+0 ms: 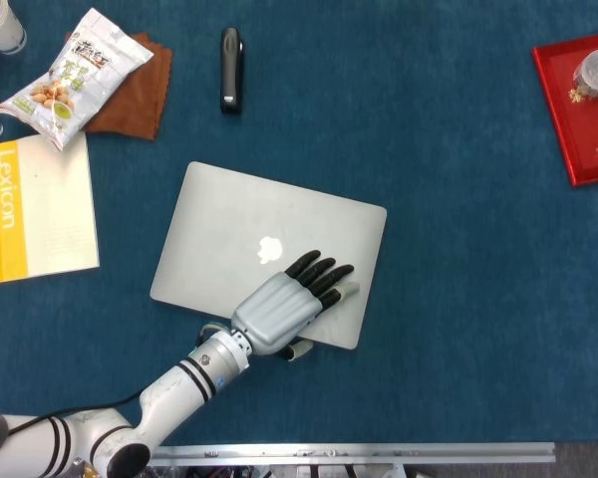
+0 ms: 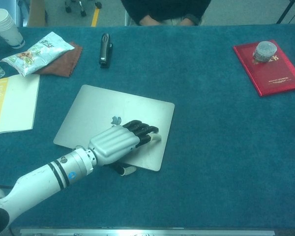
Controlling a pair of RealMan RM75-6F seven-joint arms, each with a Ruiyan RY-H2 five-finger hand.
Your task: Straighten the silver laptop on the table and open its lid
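Your left robot hand (image 1: 291,302) lies flat, fingers together, pressing the silver laptop (image 1: 249,234) near its front right corner. The laptop sits closed on the worktop (image 1: 458,299), right of the Lexicon book (image 1: 40,209), long axis tilted clockwise; the right robot hand isn't visible.

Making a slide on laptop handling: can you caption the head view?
Robot's left hand rests flat on the closed silver laptop, which lies skewed on the blue table.

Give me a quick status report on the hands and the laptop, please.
Left hand flat on laptop lid. Right hand out of view. Laptop closed, skewed. Nothing blocking.
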